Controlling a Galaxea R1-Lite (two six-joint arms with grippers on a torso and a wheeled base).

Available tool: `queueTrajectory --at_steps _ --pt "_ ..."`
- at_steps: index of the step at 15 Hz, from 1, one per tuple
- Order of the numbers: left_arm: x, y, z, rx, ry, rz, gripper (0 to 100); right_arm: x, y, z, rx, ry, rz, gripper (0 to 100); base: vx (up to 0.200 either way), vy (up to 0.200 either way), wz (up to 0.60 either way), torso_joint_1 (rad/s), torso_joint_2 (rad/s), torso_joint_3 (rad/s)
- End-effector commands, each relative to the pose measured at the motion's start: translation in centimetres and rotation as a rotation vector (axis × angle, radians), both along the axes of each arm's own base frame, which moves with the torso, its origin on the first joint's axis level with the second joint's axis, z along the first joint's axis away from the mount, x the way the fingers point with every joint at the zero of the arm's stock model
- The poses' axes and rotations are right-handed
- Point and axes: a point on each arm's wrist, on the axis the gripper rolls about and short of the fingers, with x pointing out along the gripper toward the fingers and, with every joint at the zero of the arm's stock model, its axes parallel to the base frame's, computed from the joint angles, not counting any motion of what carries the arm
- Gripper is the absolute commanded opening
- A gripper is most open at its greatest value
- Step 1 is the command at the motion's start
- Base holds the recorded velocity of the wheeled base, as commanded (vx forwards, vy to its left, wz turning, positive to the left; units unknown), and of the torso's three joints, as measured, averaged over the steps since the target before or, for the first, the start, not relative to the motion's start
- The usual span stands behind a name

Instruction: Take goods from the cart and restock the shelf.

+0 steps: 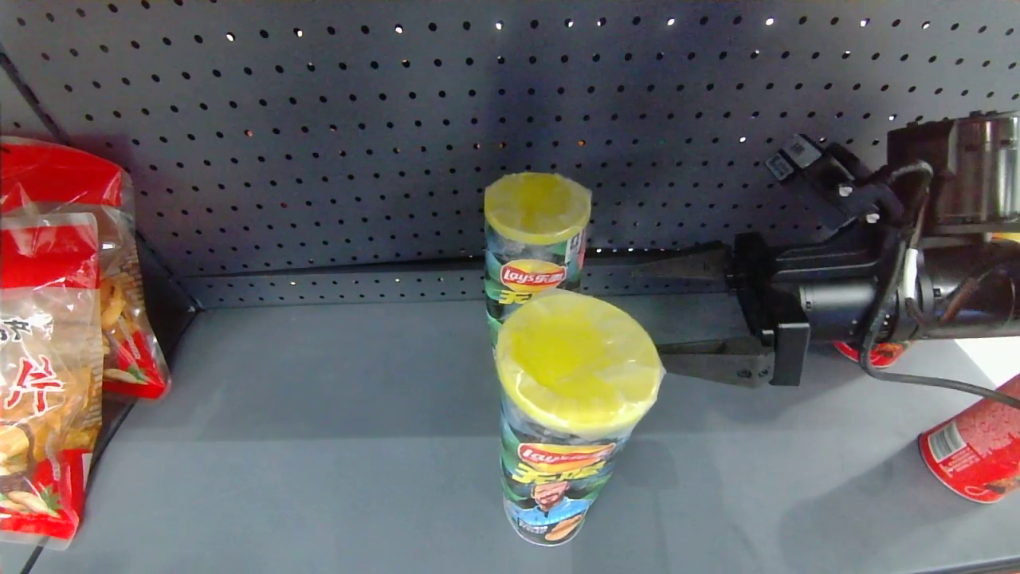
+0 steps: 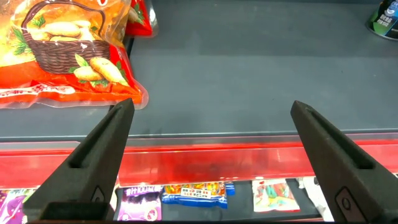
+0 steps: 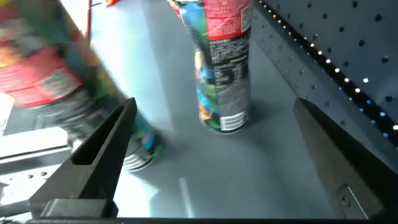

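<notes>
- Dim up here on the shelf [image 1: 319, 446]: I see its back half in shade, with a paler band along the front.
- Pinpricks of light poke through the pegboard [image 1: 319, 119] holes, brightest along the top and right.
- Soft sheen on the film over the front canister [image 1: 570, 414] lid. A broad shadow climbs the pegboard above the rear canister [image 1: 535, 231].
- From my right wrist, the front canister is smeared into streaks, but the rear one is fairly sharp.
- From my left wrist, the light is brighter and even. There's gloss on the chip bag [image 2: 68, 56] and a hazy reflection on the red rail [image 2: 205, 162].
</notes>
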Motion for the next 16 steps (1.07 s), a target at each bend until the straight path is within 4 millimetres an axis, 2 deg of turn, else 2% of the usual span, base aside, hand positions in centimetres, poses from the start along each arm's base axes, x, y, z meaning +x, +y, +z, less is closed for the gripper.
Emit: queueTrajectory --at_steps 1,9,14,16 --pt "0.0 0.0 0.0 0.000 0.001 0.000 100 -2.0 -0.9 -0.2 -0.001 0.000 0.005 100 0.000 0.000 0.00 0.000 0.00 0.000" --pt "0.0 0.0 0.0 0.000 0.001 0.000 100 -4.8 -1.4 -2.2 -0.040 0.019 0.046 100 0.000 0.000 0.00 0.000 0.00 0.000" --pt "0.0 0.0 0.0 0.000 0.001 0.000 100 -4.7 -1.0 -2.7 -0.056 0.034 0.048 100 0.000 0.000 0.00 0.000 0.00 0.000" --pt "0.0 0.0 0.0 0.000 0.001 0.000 100 -4.7 -0.6 -3.7 -0.078 0.063 0.053 100 0.000 0.000 0.00 0.000 0.00 0.000"
